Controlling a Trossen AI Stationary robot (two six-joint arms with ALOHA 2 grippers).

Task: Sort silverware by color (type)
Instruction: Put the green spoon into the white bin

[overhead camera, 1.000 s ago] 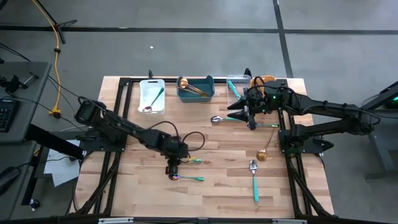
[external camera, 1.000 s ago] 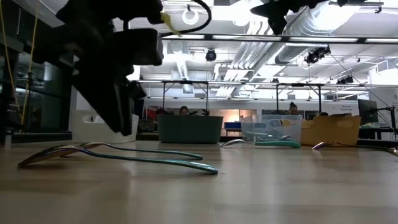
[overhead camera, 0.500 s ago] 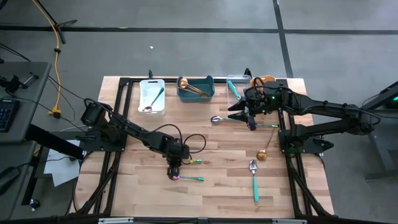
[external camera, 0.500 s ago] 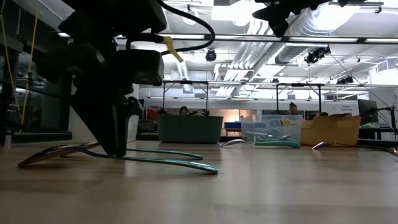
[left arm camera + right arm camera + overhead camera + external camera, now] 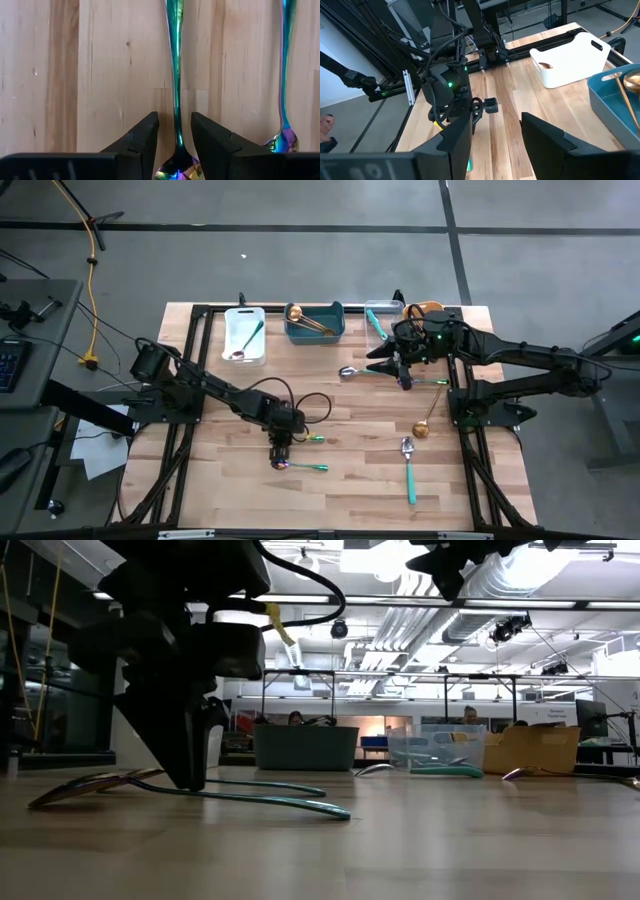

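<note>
- We found the left gripper [image 5: 281,451] low over the middle of the table [image 5: 350,500], pointing down at an iridescent spoon [image 5: 176,90].
- In the left wrist view its fingers [image 5: 142,137] stood released, one on each side of that spoon's thin neck, just above the bowl; we could not tell whether they touched the metal.
- A second iridescent spoon [image 5: 285,85] lay just beside the first, roughly parallel, its bowl outside the fingers.
- From the low view the left gripper [image 5: 185,755] reached down to the tabletop, with the two spoons lying flat, handles running away to one side.
- The right gripper [image 5: 400,370] hung above the table's far right part, near the bins; its fingers [image 5: 547,135] were spread apart and held nothing.
- A silver spoon with a teal handle [image 5: 362,370] lay flat just beside the right gripper.
- A gold spoon [image 5: 428,420] lay near the table's right edge, and another teal-handled spoon [image 5: 409,470] lay closer to the near edge, both apart from the grippers.
- Along the far edge we logged a white bin [image 5: 245,335] with one utensil inside, a teal bin [image 5: 315,323] with gold pieces inside, a clear bin [image 5: 380,315] with a teal-handled piece, and an orange bin [image 5: 428,308] partly hidden by the right arm.
- People showed in the room beyond the table, in the low view.
</note>
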